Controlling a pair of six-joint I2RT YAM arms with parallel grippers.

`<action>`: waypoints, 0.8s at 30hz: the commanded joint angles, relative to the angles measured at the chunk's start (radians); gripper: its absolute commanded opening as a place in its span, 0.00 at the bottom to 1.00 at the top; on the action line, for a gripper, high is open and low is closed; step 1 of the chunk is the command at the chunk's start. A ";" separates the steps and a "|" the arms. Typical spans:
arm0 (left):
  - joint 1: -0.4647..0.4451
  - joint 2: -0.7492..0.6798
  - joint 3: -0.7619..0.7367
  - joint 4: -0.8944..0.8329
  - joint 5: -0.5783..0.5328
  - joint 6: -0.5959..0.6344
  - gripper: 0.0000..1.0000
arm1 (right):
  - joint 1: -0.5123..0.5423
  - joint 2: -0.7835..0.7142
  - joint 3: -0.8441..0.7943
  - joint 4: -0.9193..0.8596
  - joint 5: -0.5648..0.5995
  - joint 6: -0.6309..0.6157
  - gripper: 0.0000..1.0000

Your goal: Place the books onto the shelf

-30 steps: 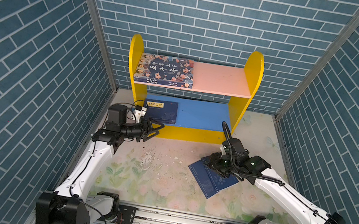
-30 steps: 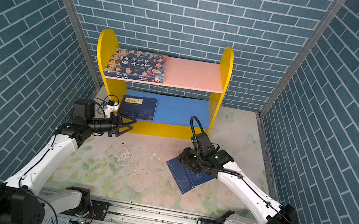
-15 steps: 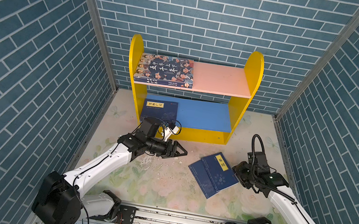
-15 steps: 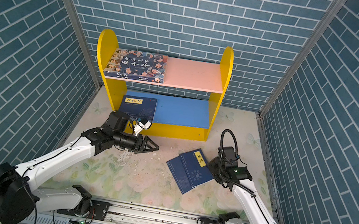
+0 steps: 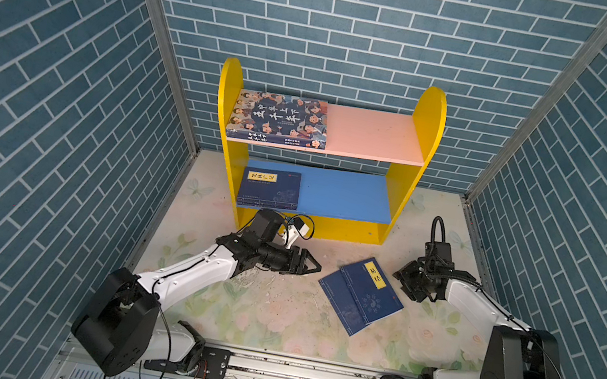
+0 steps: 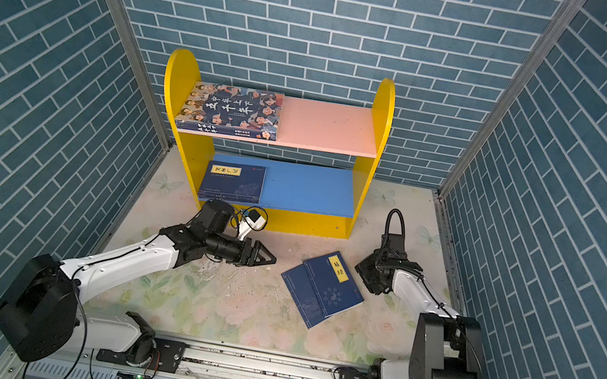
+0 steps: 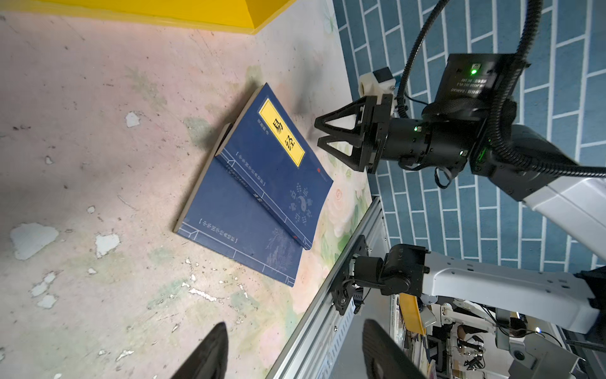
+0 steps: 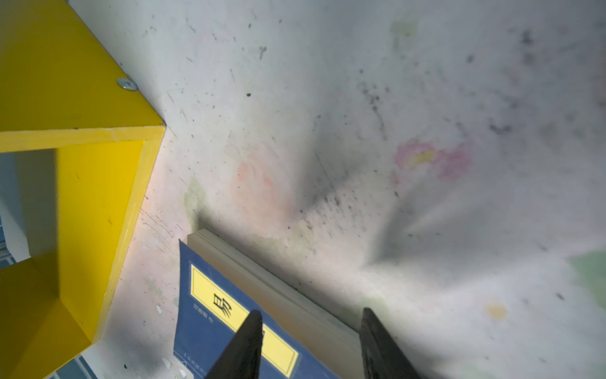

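Floral tabletop: left gripper, fingers apart and empty, faces the navy books stacked near the right front corner of the shelf; right gripper, fingers also apart, is just off the top book's right edge

Your yellow shelf carries the thick cartoon-faced book flat on its upper tier and one navy book on the lower; two overlapping navy books lie flat out front.

Worn floral tabletop, yellow shelf standing at its back, thick book flat on pink upper board, thin navy book on blue lower board, two overlapping navy books on the tabletop
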State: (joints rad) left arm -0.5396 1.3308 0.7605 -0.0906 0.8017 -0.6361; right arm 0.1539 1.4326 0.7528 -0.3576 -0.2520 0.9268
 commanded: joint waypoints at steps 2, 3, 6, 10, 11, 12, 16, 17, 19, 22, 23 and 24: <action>-0.009 0.051 -0.004 0.114 0.022 -0.031 0.67 | -0.004 0.071 0.043 0.022 -0.081 -0.070 0.49; -0.008 0.059 -0.007 0.135 0.027 -0.042 0.67 | -0.004 0.085 0.042 0.027 -0.093 -0.072 0.49; -0.011 0.089 -0.019 0.193 0.047 -0.075 0.68 | -0.004 0.113 0.027 0.031 -0.123 -0.074 0.49; -0.022 0.142 -0.022 0.225 0.064 -0.081 0.69 | 0.002 0.148 0.010 0.025 -0.153 -0.083 0.48; -0.025 0.153 -0.025 0.238 0.065 -0.086 0.70 | 0.004 0.150 0.004 0.028 -0.160 -0.084 0.48; -0.028 0.160 -0.030 0.251 0.066 -0.091 0.70 | 0.006 0.150 -0.002 0.025 -0.166 -0.086 0.48; -0.041 0.186 -0.037 0.264 0.048 -0.084 0.72 | 0.028 0.149 -0.029 0.041 -0.207 -0.084 0.48; -0.042 0.192 -0.036 0.257 0.044 -0.078 0.73 | 0.037 0.153 -0.037 0.052 -0.226 -0.079 0.48; -0.045 0.207 -0.035 0.252 0.039 -0.065 0.76 | 0.067 0.158 -0.036 0.064 -0.250 -0.075 0.48; -0.052 0.228 -0.034 0.259 0.029 -0.063 0.78 | 0.126 0.163 -0.029 0.066 -0.266 -0.058 0.48; -0.058 0.236 -0.033 0.260 0.024 -0.062 0.79 | 0.148 0.162 -0.026 0.071 -0.267 -0.050 0.48; -0.063 0.242 -0.033 0.262 0.020 -0.062 0.79 | 0.164 0.160 -0.025 0.070 -0.264 -0.045 0.48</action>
State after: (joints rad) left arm -0.5858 1.5509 0.7357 0.1524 0.8345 -0.7177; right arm 0.2722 1.5696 0.7467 -0.2554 -0.4904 0.8650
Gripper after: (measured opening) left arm 0.787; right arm 0.483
